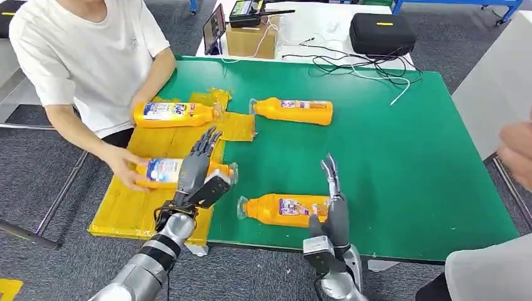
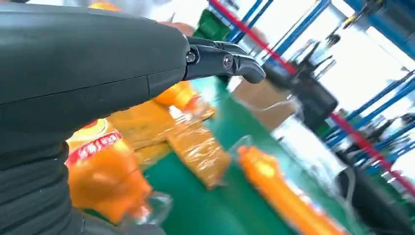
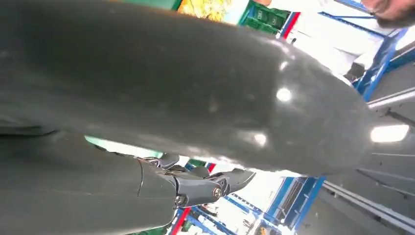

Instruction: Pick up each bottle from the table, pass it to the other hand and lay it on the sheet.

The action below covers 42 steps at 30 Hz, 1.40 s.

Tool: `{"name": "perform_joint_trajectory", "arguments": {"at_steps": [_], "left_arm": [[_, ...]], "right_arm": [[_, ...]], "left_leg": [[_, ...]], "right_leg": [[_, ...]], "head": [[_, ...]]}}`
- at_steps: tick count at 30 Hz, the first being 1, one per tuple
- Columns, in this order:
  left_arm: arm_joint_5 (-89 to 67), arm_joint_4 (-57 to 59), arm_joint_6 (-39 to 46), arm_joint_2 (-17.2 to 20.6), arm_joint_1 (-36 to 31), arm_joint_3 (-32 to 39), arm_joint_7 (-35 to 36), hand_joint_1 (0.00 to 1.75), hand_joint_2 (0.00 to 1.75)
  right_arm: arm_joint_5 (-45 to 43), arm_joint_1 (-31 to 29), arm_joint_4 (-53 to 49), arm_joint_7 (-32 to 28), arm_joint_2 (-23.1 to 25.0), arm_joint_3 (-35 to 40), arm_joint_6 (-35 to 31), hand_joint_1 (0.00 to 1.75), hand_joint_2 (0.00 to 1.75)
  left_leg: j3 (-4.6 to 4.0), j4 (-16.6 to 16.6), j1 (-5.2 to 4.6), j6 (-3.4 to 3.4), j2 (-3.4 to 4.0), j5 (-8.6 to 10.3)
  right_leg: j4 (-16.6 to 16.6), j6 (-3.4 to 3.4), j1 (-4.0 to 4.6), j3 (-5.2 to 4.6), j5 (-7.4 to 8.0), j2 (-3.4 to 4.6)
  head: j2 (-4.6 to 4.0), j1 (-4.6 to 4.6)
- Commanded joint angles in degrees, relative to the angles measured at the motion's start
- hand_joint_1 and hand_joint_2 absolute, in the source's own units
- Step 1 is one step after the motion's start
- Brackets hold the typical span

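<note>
Grey carpet surrounded a rectangular table [image 1: 401,157] topped in smooth green, seen from the head view. At upper left a person in a white T-shirt [image 1: 88,56] leaned in, one hand [image 1: 122,166] on a bottle. A crinkled yellow sheet [image 1: 135,207] covered the table's left part, glossy like plastic wrap. Two orange plastic bottles lay on it on their sides: the upper bottle [image 1: 179,114], with a blue and white label, and the lower bottle [image 1: 164,173], partly hidden by the robot's left hand [image 1: 197,169]. That hand hovered over the lower bottle with fingers spread and straight, holding nothing. Right of the sheet, on bare green, a third bottle [image 1: 295,111] lay at upper centre and a fourth bottle [image 1: 282,209] at lower centre. The right hand [image 1: 334,204] stood just beside the fourth bottle's base, fingers straight, pressed together and pointing up; whether it touched the bottle could not be told. Beyond the table, a cardboard box [image 1: 251,39] and a black case [image 1: 381,32] sat at top.
</note>
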Motion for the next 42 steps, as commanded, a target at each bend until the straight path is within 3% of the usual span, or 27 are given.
{"name": "perform_joint_trajectory", "arguments": {"at_steps": [1, 6, 7, 8, 10, 15, 17, 26, 36, 42], "left_arm": [[10.5, -16.8, 1.8, 1.1, 8.0, -7.9, 1.5, 0.0, 1.75], [15.1, -20.4, -3.5, 3.7, 12.8, -11.1, 3.2, 0.0, 1.75], [16.1, -23.0, -3.6, 3.7, 15.5, -10.6, 3.0, 0.0, 1.75], [15.1, -24.4, -1.4, 3.4, 17.3, -10.4, 2.0, 0.0, 1.75], [14.3, -27.1, 0.5, 1.9, 21.3, -10.3, 1.3, 0.0, 1.75], [13.8, -27.8, 2.1, 0.5, 24.5, -12.2, 0.7, 0.0, 1.75], [14.4, -26.8, 2.0, 0.5, 24.8, -14.0, 1.0, 0.0, 1.75], [12.8, -25.4, 8.1, 2.4, 23.6, -18.9, -0.6, 0.0, 1.75], [13.2, -26.2, 7.4, 2.4, 22.9, -19.4, 0.7, 0.0, 1.75], [13.2, -26.6, 7.1, 2.1, 22.5, -19.5, 0.7, 0.0, 1.75]], "right_arm": [[1.7, -0.9, 4.1, 0.0, -1.8, 2.8, -3.4, 0.0, 0.0], [10.1, 1.3, 4.2, 0.0, -3.0, -0.4, -1.8, 0.0, 0.0], [18.7, 1.8, 3.4, 3.7, -4.6, -2.3, -3.0, 0.0, 0.0], [22.8, 2.1, 2.2, 6.1, -5.8, -3.6, -2.6, 0.0, 1.75], [38.7, 2.2, 2.5, 16.6, -9.5, -5.8, -0.5, 0.0, 1.75], [45.2, 2.3, 4.6, 21.2, -13.2, -8.4, 2.8, 0.0, 1.75], [49.9, 1.1, 6.5, 26.4, -14.8, -9.1, 5.9, 0.0, 1.75], [48.7, -2.8, 11.2, 29.6, -13.3, -10.1, 11.4, 0.0, 1.75], [50.6, -10.2, 18.0, 31.6, -11.2, -5.0, 14.0, 0.0, 1.75], [49.5, -15.7, 21.7, 33.4, -9.2, -0.3, 20.3, 0.0, 1.75]], "left_leg": [[0.08, 0.0, 0.08, -0.08, 0.1, -0.06], [0.16, -0.1, 0.09, -0.13, 0.06, -0.09], [0.13, -0.1, 0.06, -0.1, 0.06, -0.06], [0.23, -0.1, 0.1, -0.13, 0.09, -0.11], [0.11, -0.1, 0.03, -0.06, 0.1, -0.09], [0.02, 0.0, 0.0, -0.01, -0.08, -0.1], [-0.03, 0.0, 0.03, -0.03, -0.04, -0.13], [0.0, 0.0, -0.02, -0.07, 0.07, -0.13], [-0.09, 0.0, 0.01, -0.03, 0.27, -0.1], [-0.09, 0.0, 0.0, -0.04, 0.3, -0.1]], "right_leg": [[-0.1, -0.11, 0.08, 0.06, -0.03, 0.04], [-0.1, -0.15, 0.1, 0.14, -0.06, 0.03], [-0.1, -0.11, 0.07, 0.09, -0.03, 0.03], [-0.1, -0.15, 0.11, 0.2, -0.07, 0.06], [-0.1, -0.08, 0.04, 0.07, -0.05, 0.06], [-0.1, -0.05, 0.01, 0.04, -0.08, -0.11], [-0.1, -0.08, 0.04, 0.02, -0.06, -0.04], [-0.1, -0.1, 0.01, 0.0, -0.01, 0.07], [-0.1, -0.06, 0.03, -0.12, 0.06, 0.26], [-0.1, -0.08, 0.02, -0.14, 0.05, 0.27]], "head": [[0.0, 0.02], [0.02, -0.02], [0.0, 0.0], [0.0, 0.0], [0.0, -0.02], [0.02, 0.0], [0.0, -0.02], [0.02, -0.02], [0.0, -0.02], [0.02, -0.02]]}}
